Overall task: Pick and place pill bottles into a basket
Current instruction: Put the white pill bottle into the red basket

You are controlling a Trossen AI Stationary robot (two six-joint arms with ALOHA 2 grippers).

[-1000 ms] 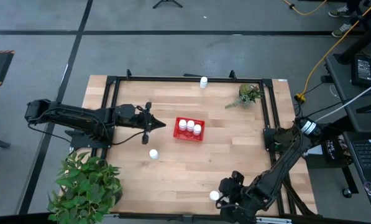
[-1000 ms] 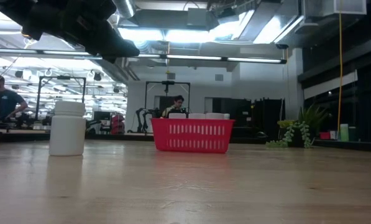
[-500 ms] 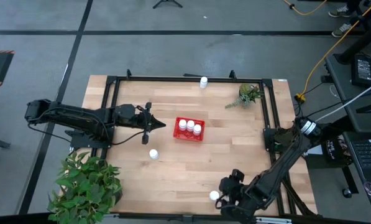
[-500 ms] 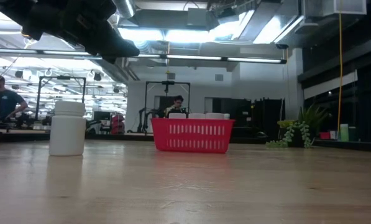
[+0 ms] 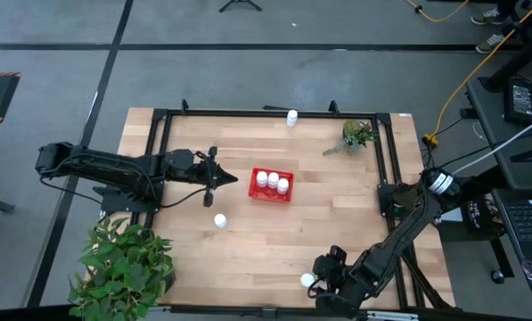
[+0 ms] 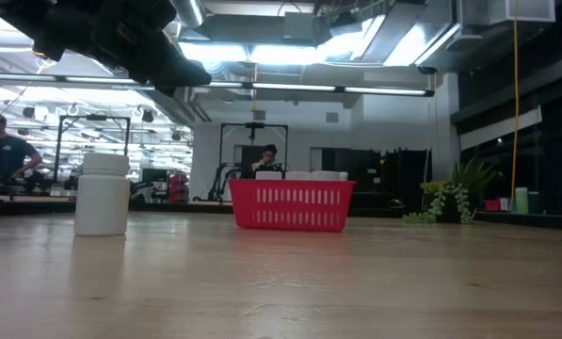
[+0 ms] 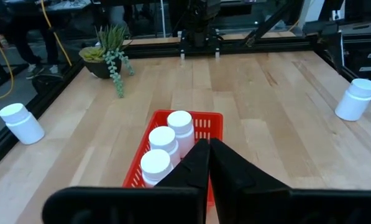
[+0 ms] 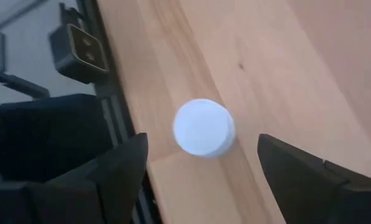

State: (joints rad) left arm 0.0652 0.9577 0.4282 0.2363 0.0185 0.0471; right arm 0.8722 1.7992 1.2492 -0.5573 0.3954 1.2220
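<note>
Bottles first: three small white cylindrical pill bottles with round white caps stand upright in a row inside the small bright red perforated plastic basket, which sits near the middle of the pale wooden bench. Three more bottles are loose on the bench: one just in front of the basket on the left arm's side, one at the far edge, and one close to the near edge.

The right hand hangs directly over that near-edge bottle, its two dark fingers spread wide on either side of the white cap and not touching it (the bottle stands right beside the bench's edge).

The left hand hovers beside the basket, its fingers pressed together and holding nothing.

A small green potted plant sits toward the far right corner, well apart from the basket.
</note>
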